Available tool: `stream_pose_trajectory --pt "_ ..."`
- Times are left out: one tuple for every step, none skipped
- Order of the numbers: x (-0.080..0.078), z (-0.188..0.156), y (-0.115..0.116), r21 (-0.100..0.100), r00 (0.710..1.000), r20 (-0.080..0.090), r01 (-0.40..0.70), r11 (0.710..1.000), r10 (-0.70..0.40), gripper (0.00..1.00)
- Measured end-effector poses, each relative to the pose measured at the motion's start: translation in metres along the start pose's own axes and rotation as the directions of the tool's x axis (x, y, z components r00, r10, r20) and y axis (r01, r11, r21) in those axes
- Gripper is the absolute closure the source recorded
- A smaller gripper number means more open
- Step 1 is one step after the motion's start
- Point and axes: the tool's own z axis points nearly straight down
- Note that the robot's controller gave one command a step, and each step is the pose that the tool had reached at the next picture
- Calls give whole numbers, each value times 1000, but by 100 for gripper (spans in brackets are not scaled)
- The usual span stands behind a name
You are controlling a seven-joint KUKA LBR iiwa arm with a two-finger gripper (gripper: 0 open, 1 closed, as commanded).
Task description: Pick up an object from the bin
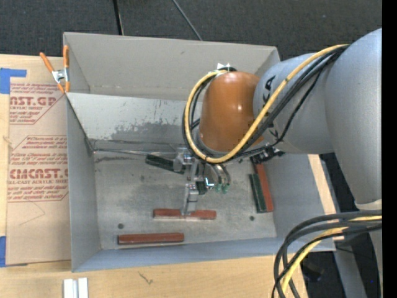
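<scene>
Reddish-brown stick (201,215), long, flat and narrow, lies flat on the floor of the grey bin (124,73), directly beneath the tool (189,203). The tool's tip comes down at about the middle of the stick, so one end of the stick shows on either side of it. Whether the tip touches the stick cannot be told, nor whether the tool is open or closed.

A second stick (151,238) of the same colour and shape lies past the first one from the tool, close to the bin's front wall and roughly parallel to the first. The two sticks are apart.

Toward the arm's side of the tool, well apart from it, a narrow green and red strip (262,190) lies on the floor, crosswise to the sticks. On the opposite side, level with the tool's upper part, a small dark elongated piece (160,162) sticks out; whether it belongs to the robot or lies in the bin cannot be told.

Above the tool sits the rounded orange cover (226,113) of the wrist, with yellow and black cables (191,113) looped round it.
</scene>
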Motion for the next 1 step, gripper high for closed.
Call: stream_pose_trajectory --pt "-2 -4 0 -1 1000 7 -1 1000 1 0"
